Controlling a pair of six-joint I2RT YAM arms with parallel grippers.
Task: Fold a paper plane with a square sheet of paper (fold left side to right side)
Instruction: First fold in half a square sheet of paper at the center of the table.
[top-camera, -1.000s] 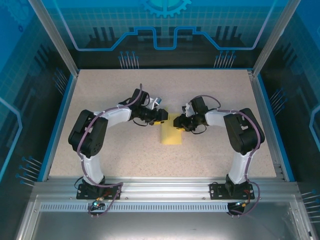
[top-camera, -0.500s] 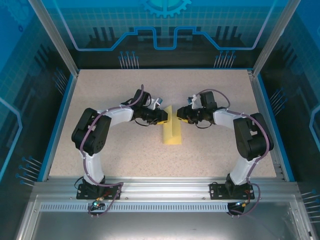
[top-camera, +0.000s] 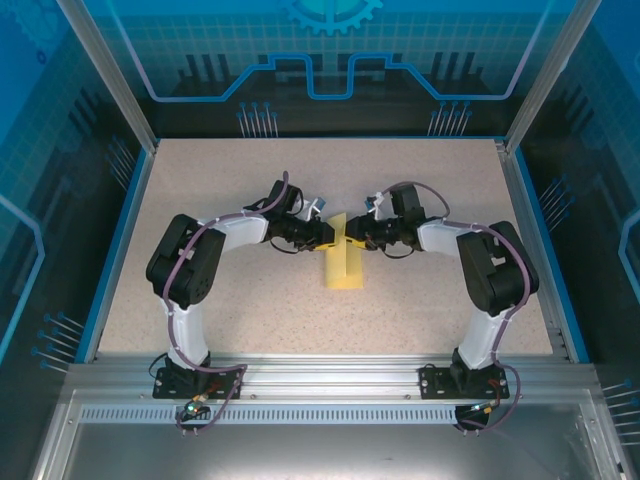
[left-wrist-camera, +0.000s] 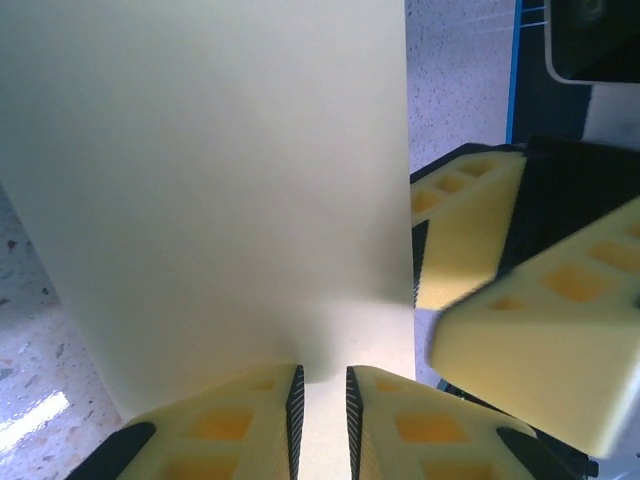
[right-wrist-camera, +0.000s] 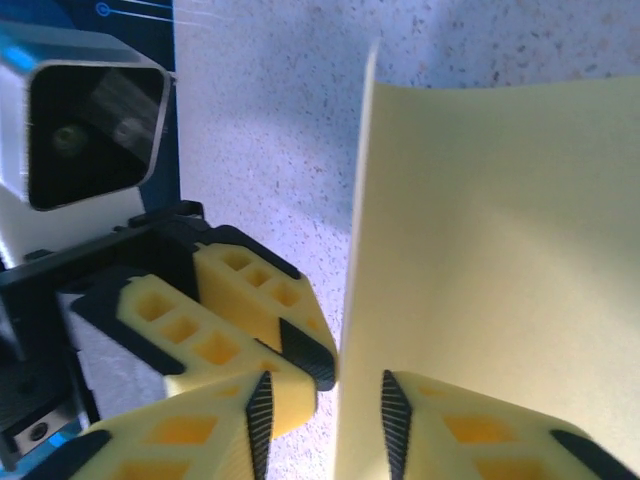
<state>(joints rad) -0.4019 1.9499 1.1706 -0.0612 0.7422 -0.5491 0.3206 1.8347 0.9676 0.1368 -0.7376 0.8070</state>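
The square sheet of paper (top-camera: 345, 268) is bright yellow and folded. Its near part lies on the table and its far part stands up between the two grippers. My left gripper (top-camera: 328, 237) meets it from the left. In the left wrist view the paper (left-wrist-camera: 220, 180) rises like a wall and runs down into the narrow gap of the left gripper (left-wrist-camera: 322, 372), which is still partly open. My right gripper (top-camera: 356, 238) faces it from the right. In the right wrist view the paper's edge (right-wrist-camera: 500, 220) stands inside the open right gripper (right-wrist-camera: 325, 385), between the two pads.
The speckled beige table (top-camera: 250, 310) has a blue rim and glass walls around it. The two grippers almost touch: the right one's yellow fingers (left-wrist-camera: 470, 240) sit just beside the paper, and the left one's fingers (right-wrist-camera: 240, 310) sit close to the right jaws.
The paper went from lying flat to partly standing. The left gripper stayed about where it was beside it. The left jaws narrowed a lot and the right jaws stayed about as open as before.
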